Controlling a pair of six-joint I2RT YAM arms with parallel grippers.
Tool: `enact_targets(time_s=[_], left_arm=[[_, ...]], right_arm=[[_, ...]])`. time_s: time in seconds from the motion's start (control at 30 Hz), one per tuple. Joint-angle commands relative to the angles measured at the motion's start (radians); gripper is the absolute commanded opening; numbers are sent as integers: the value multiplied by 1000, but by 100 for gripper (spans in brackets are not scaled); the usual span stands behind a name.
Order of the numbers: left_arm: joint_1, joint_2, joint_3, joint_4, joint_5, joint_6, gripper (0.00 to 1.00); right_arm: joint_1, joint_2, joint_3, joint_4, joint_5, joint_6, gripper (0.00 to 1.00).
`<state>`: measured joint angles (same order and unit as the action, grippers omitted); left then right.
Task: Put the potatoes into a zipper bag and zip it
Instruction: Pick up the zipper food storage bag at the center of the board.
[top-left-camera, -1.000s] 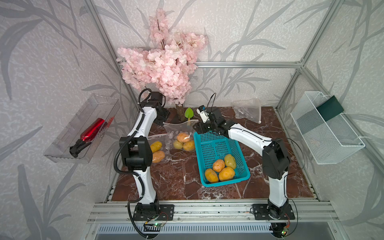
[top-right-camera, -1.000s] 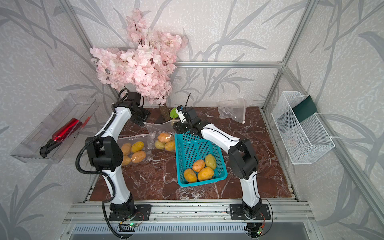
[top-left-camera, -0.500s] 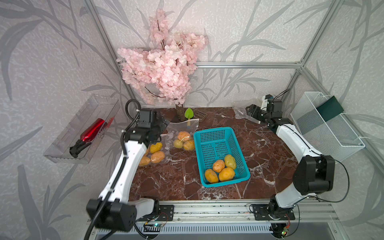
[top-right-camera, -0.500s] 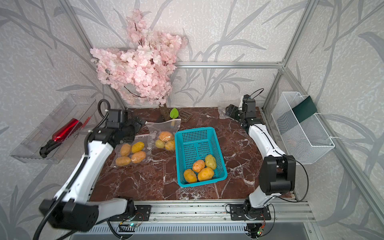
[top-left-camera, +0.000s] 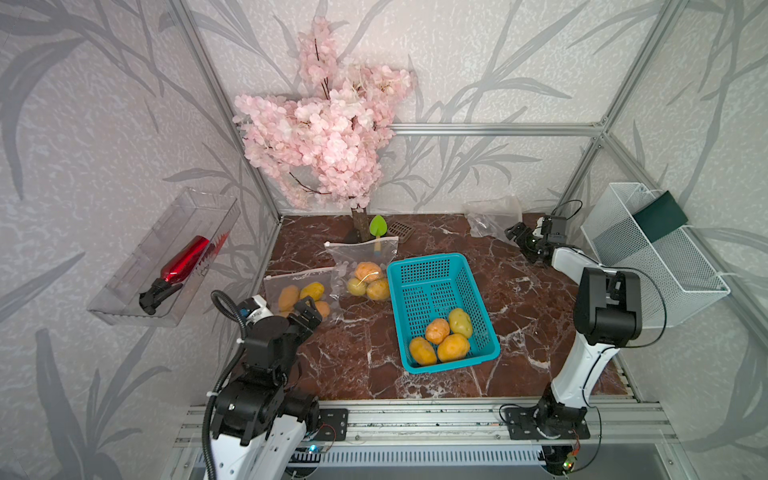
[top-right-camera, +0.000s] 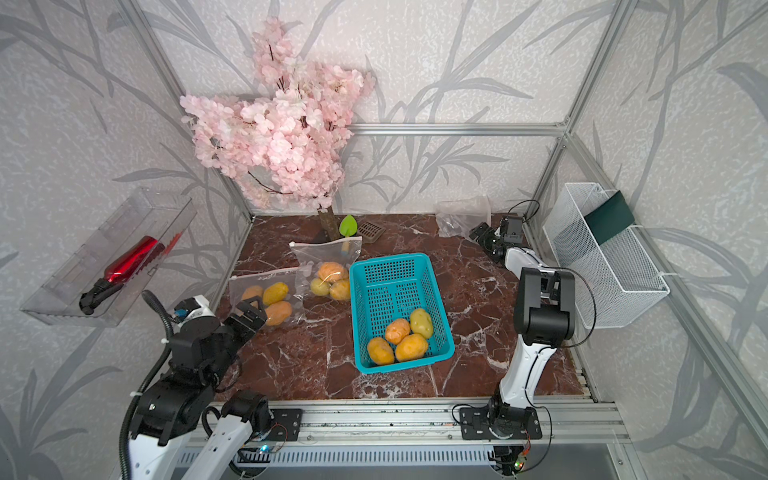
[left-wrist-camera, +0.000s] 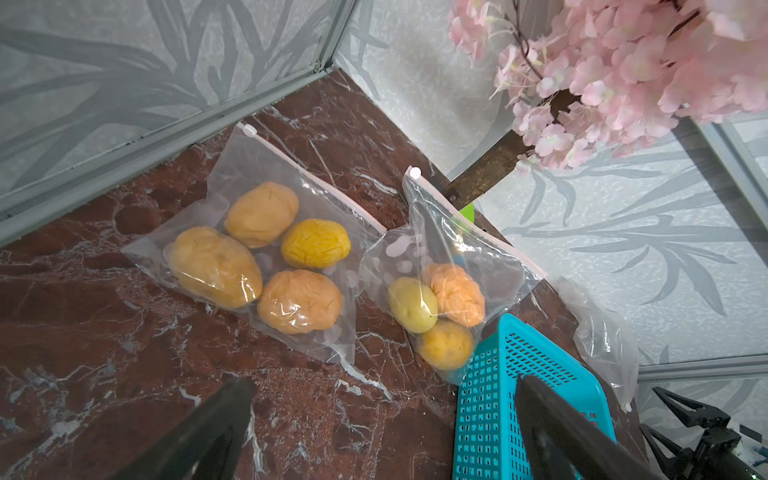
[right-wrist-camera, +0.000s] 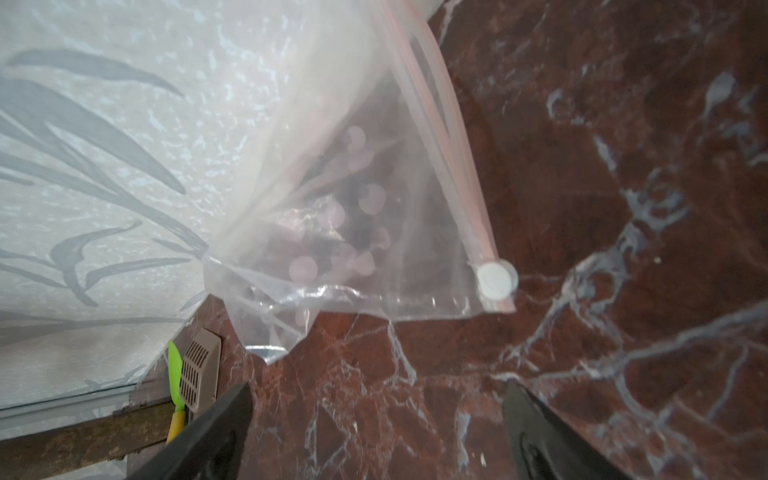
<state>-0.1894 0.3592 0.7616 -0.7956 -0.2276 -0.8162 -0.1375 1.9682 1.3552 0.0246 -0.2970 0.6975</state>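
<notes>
Right wrist view: the right pincer (right-wrist-camera: 376, 388) is spread and holds nothing. The bag (right-wrist-camera: 374, 208), empty, lies just ahead, its zipper (right-wrist-camera: 440, 124) running away, slider (right-wrist-camera: 496, 279) nearest. In a top view the bag is at its 10 o'clock, the potatoes (top-left-camera: 441, 337) in the basket (top-left-camera: 428, 266) at 7. The left pincer (left-wrist-camera: 384, 381), also spread, is farther.

Both top views are lit brightly and evenly by diffuse light. Only faint, soft shadows are cast on the bench (top-left-camera: 365, 365), and perspective is stretched toward the corners. In the wrist views the left hand (left-wrist-camera: 384, 384) and right hand (right-wrist-camera: 378, 390) are rendered as dark, unfocused shapes. The empty bag (right-wrist-camera: 365, 208) is shown soft, with white glare along its folds.
</notes>
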Motion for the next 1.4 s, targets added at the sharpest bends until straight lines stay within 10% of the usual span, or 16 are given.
enact_targets(time_s=[0.0, 0.77, 1.03, 1.37], left_arm=[[2, -6, 7, -8, -13, 40, 100], [2, -30, -16, -5, -26, 25, 100], [2, -38, -12, -11, -35, 19, 100], [2, -37, -21, 40, 89, 15, 100]], right_arm=[[-6, 33, 54, 7, 74, -23, 96], [-65, 349, 96, 428, -52, 222, 91], [-66, 378, 145, 426, -103, 246, 40], [-16, 82, -38, 304, 44, 110, 4]])
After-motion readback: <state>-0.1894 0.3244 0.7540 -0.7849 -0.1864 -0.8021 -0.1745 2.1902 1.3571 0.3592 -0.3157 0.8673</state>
